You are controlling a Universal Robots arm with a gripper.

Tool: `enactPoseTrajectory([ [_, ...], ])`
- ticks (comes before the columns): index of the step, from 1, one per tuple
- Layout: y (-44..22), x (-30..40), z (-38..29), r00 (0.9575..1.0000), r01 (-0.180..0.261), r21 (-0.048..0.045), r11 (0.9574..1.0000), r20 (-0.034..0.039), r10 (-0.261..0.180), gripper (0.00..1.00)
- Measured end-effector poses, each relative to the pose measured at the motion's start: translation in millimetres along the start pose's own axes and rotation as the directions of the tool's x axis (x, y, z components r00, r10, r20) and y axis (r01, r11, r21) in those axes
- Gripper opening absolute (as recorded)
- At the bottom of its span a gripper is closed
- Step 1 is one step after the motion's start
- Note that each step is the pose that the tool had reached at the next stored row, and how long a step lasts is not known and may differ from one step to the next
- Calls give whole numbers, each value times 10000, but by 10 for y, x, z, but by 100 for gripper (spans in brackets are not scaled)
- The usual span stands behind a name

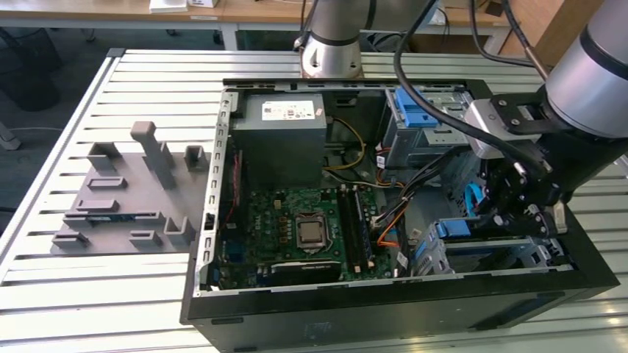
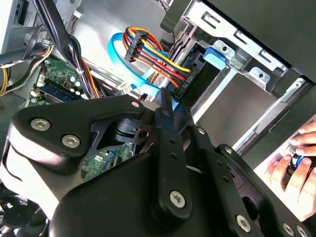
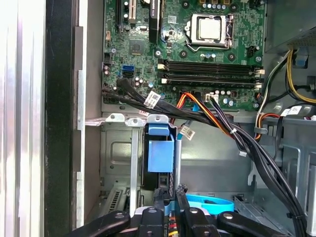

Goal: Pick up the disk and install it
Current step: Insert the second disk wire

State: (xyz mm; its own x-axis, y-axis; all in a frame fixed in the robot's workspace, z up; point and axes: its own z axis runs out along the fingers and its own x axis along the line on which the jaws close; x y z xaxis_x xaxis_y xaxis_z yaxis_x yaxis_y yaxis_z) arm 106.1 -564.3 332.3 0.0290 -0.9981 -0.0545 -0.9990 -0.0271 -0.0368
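- The disk (image 3: 159, 148) sits on edge in the cage (image 3: 114, 148), at the case's near corner on the exterior view's right.
- The gripper (image 3: 169, 190) hangs just beside it, jaws almost together, gripping nothing visible.
- Seating it well likely needs a square push along the rails, clear of the cables (image 3: 222, 123).

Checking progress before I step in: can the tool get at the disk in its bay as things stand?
Probably yes. In the first wrist view the tool hangs right beside the disk with its blue rail in the metal bay, nothing between them. The cable bundle passes to one side.
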Motion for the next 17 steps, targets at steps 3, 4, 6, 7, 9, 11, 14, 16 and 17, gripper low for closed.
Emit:
enactPoseTrajectory([
  [3, 0, -1, -11, 10000, 0, 0, 10000, 1, 0, 24],
  [4, -1, -1, -17, 10000, 0, 0, 10000, 0, 0, 24],
  [6, -1, -2, -30, 10000, 0, 0, 10000, -1, 0, 24],
  [7, -1, -2, -34, 10000, 0, 0, 10000, 1, 0, 24],
  [9, -2, -2, -42, 10000, 0, 0, 10000, 2, 0, 24],
  [11, -2, -2, -42, 10000, 0, 0, 10000, 3, 0, 24],
  [14, -1, -3, -38, 10000, -3, 0, 10000, -1, 3, 24],
  [16, -1, -2, -32, 10000, -4, 0, 10000, -1, 4, 24],
  [17, -1, -2, -29, 10000, -5, 0, 10000, 0, 5, 24],
])
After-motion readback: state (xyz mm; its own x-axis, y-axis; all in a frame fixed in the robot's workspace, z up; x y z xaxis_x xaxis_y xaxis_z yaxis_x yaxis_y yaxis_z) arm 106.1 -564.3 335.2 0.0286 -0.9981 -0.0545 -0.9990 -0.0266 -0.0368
